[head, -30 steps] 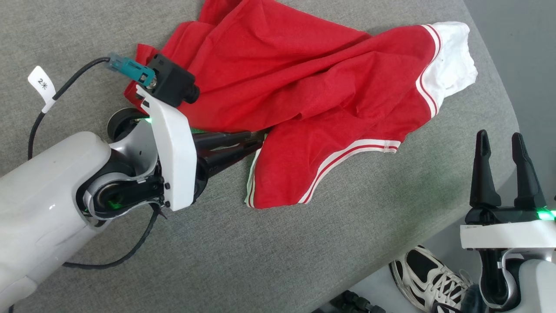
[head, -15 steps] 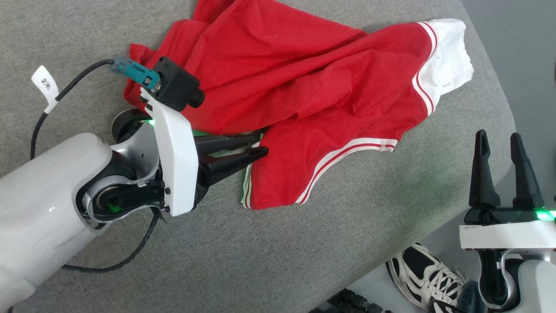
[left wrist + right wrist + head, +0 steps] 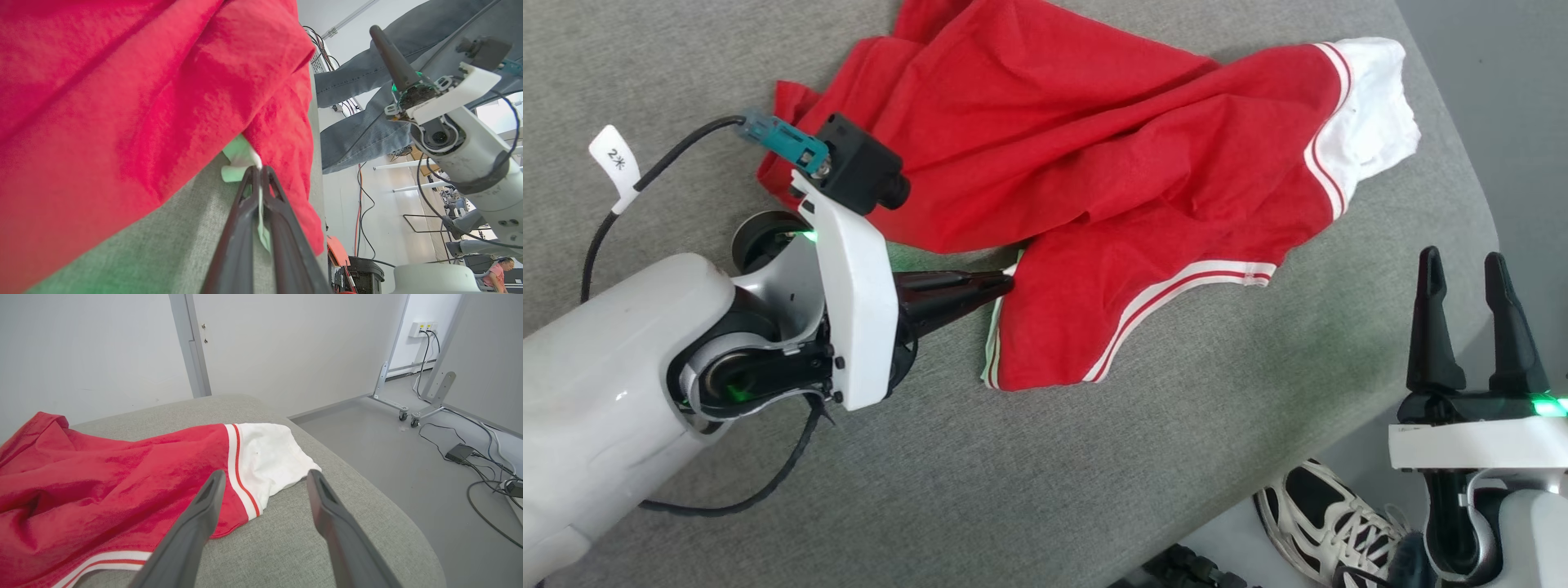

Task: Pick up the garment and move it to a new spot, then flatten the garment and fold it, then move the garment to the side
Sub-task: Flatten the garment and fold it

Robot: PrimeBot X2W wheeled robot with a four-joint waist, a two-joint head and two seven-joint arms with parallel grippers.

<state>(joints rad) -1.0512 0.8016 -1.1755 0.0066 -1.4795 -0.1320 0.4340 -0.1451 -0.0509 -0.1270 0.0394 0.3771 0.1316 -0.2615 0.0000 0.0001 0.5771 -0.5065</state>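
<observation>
**Left jaws pinched on the hem, right jaws wide and empty**

The red garment [image 3: 1094,163] lies crumpled on the grey fabric-covered table [image 3: 1094,474], bunched toward its far side. One white sleeve [image 3: 1372,114], edged with red-and-white stripes, reaches out near the table's rounded right corner. A striped hem curves along the near edge of the heap.

My left jaws lie low and almost flat over the table, pointing right, and meet the garment at its near-left edge. The fingers [image 3: 947,290] are pressed together. In my left wrist view, a thin strip of pale trim is caught between them [image 3: 237,245], with the red cloth [image 3: 122,102] piled just beyond the tips. So my left jaws are clamped on the garment's edge.

My right jaws are at the lower right, off the table's edge and well apart from the cloth. Their fingers [image 3: 1429,327] point up, spread wide with nothing between them. In my right wrist view, the fingers [image 3: 192,526] frame the white sleeve [image 3: 269,457] on the grey surface [image 3: 306,547].

A black-and-white sneaker [image 3: 1327,514] is on the floor below the table's edge.
</observation>
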